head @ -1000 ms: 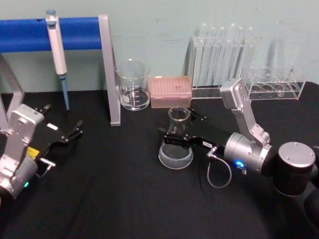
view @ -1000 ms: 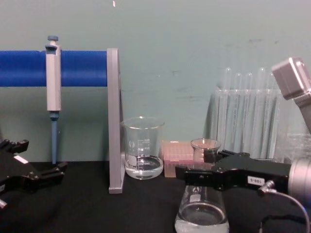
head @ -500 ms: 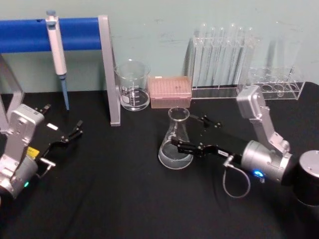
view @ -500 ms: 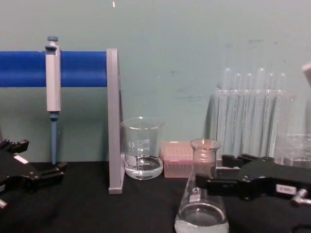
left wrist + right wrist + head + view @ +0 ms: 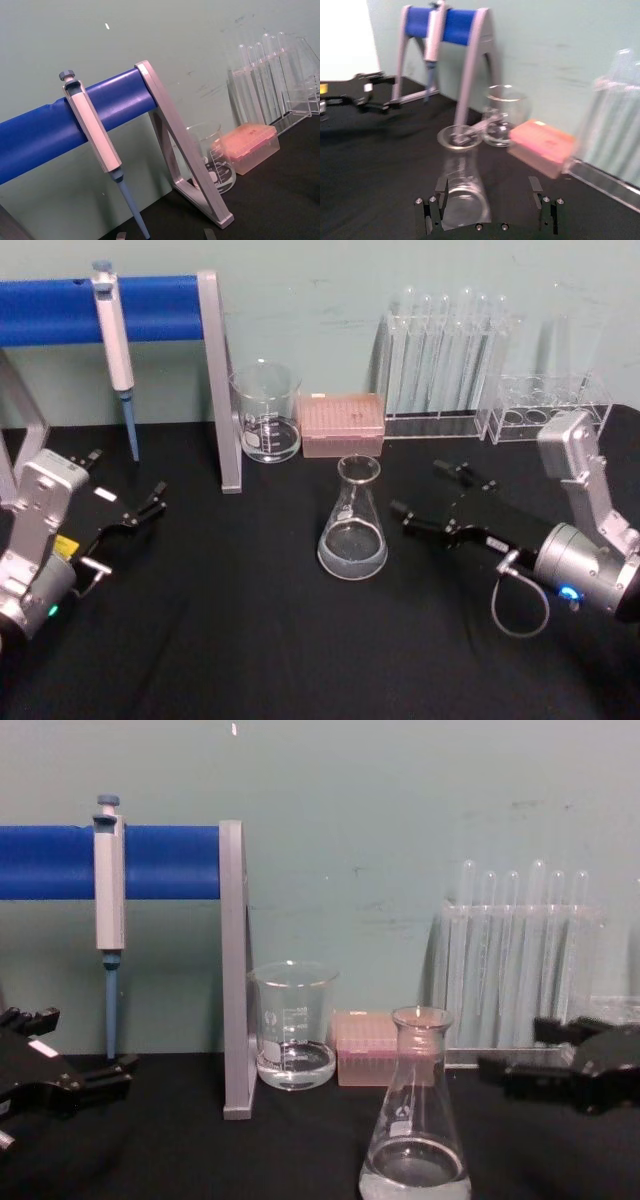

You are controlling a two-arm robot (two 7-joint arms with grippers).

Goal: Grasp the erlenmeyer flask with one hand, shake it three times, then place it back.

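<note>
- We found the right tool [image 5: 432, 496] with its jaws apart and nothing between them; the erlenmeyer flask [image 5: 353, 523] stood upright on the black surface [image 5: 250, 640] just ahead of its fingertips, apart from them, neck vertical.
- The left tool [image 5: 140, 511] sat open, well off on the flask's far side; we judged the right one far nearer.
- Beyond the flask stood a beaker [image 5: 266, 411], a pink tip box [image 5: 343, 424] and the pipette stand [image 5: 218, 380]; nothing lay between tool and flask.
- We judged the flask set back, the task near done.
</note>
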